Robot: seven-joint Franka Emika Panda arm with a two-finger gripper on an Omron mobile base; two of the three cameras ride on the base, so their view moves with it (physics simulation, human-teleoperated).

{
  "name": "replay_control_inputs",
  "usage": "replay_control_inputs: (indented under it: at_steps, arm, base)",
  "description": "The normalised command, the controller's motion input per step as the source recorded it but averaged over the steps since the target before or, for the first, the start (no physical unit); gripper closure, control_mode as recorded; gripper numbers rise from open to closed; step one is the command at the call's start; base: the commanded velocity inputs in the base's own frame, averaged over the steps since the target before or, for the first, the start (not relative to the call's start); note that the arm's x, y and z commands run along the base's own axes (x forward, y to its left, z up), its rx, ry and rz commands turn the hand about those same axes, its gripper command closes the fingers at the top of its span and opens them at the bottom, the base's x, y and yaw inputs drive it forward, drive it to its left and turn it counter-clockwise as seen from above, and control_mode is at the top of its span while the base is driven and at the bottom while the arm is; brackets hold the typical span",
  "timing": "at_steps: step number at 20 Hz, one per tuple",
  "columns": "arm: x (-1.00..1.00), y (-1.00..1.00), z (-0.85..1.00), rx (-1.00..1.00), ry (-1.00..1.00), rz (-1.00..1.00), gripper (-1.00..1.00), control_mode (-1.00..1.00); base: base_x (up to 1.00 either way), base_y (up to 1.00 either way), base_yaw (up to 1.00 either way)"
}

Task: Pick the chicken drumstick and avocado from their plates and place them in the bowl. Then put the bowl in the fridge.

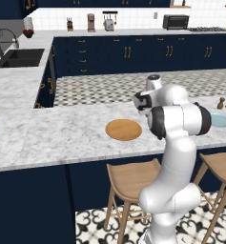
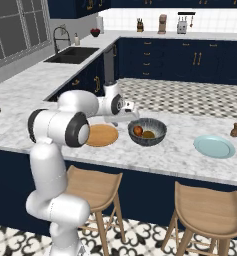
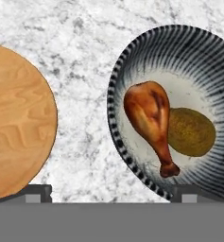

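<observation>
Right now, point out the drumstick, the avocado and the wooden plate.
chicken drumstick [image 3: 149, 113], hand view, on its meaty end.
avocado [image 3: 193, 132], hand view, on its middle.
wooden plate [image 1: 123, 129], left base view, on its bare centre.

Two wooden stools [image 2: 92, 187] seen at lower frame under marble counter [image 2: 20, 107]; sink [image 1: 20, 57] upper left; shakers [image 1: 225, 103] at right edge.

In the hand view the bowl [image 3: 132, 52] runs off the right edge, the wooden plate [image 3: 16, 118] off the left, and the drumstick [image 3: 149, 120] overlaps the avocado [image 3: 191, 132]. In the left base view the arm covers most of the pale blue plate [image 1: 224, 120]. The small countertop items along the back wall are too small to identify.
</observation>
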Motion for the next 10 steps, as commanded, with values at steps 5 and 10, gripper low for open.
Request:
replay_control_inputs:
  at_steps: [5, 10]
  arm:
    - [0.31, 0.00, -0.32, 0.00, 0.00, 0.06, -1.00, -1.00]
    - [0.31, -0.06, -0.26, 0.00, 0.00, 0.07, -1.00, -1.00]
  base:
    - [0.00, 0.00, 0.00]
    - [0.00, 0.00, 0.00]
